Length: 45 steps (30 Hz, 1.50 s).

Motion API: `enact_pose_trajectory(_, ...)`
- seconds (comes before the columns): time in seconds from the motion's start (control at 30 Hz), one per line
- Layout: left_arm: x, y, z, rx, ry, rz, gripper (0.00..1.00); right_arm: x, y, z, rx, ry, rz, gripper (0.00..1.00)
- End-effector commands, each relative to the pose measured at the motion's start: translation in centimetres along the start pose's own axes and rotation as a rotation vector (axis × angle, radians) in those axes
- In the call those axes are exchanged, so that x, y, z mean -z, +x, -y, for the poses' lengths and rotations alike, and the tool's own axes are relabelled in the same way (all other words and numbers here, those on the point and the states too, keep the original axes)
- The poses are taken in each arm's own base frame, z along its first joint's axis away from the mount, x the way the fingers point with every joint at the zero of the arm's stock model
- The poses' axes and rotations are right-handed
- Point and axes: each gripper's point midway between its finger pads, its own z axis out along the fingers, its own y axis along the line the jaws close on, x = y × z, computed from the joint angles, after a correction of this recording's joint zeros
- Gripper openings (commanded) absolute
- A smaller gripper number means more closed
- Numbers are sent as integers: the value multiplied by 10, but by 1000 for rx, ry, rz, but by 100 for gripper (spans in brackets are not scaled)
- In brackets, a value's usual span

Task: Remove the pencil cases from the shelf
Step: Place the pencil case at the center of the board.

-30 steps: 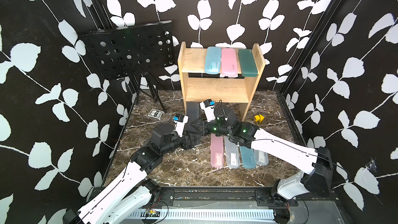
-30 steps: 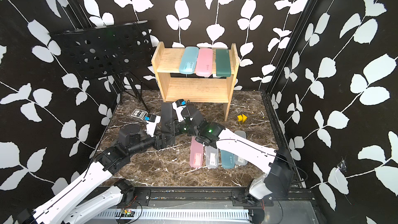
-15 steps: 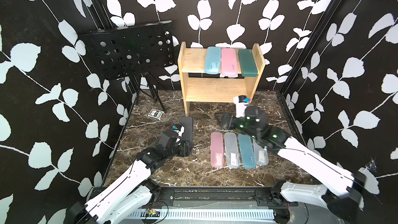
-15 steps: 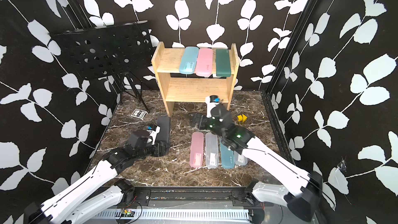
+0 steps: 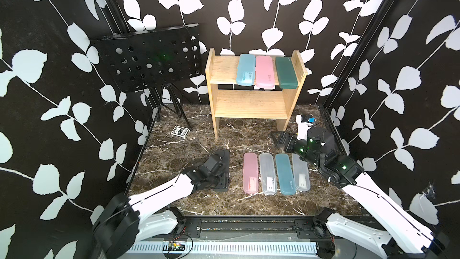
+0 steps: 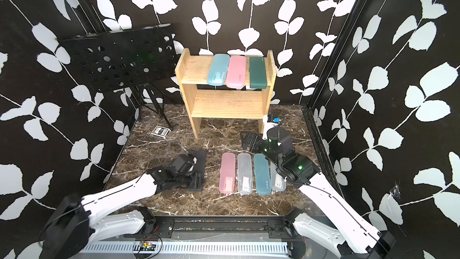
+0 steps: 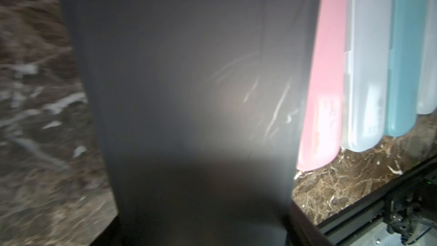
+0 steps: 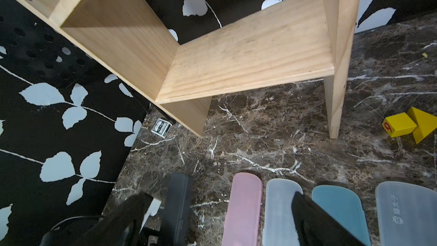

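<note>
The wooden shelf (image 5: 249, 103) stands at the back. Its top tier holds three pencil cases: light-blue (image 5: 246, 69), pink (image 5: 265, 71) and dark green (image 5: 286, 72). Its lower tier is bare. On the marble lie a pink case (image 5: 250, 175), a frosted one (image 5: 267, 176), a teal one (image 5: 285, 176) and a second frosted one (image 5: 300, 175). Left of that row, my left gripper (image 5: 221, 180) is shut on the near end of a black case (image 5: 225, 158), which fills the left wrist view (image 7: 189, 91). I cannot tell whether it rests on the table. My right gripper (image 5: 280, 141) stands open by the shelf's right leg, with nothing between its fingers (image 8: 132, 216).
A black perforated music stand (image 5: 149, 58) on a tripod fills the back left. A small card box (image 5: 179, 131) lies near its feet. Yellow blocks (image 8: 402, 127) sit right of the shelf's leg. A black rail (image 5: 249, 222) runs along the table's front edge.
My right gripper let go of the black case, opened wide and swung right, toward the shelf's right leg. My left gripper carried the black case toward the front, down beside the pink case.
</note>
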Motion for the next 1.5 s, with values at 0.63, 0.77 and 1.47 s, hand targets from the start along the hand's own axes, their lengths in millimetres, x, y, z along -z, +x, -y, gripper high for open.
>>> enact_pose_trajectory(0.63, -46, -27, 44, -16, 37, -2, 63, 15, 3, 28, -2, 57, -1, 99)
enact_pose_trajectory(0.77, -46, -27, 49, -21, 53, 6, 71, 15, 4, 30, -7, 62, 1, 99)
enact_pose_trajectory(1.47, 121, -129, 91, -236, -8, 418, 99, 21, -17, 21, 10, 37, 58, 99)
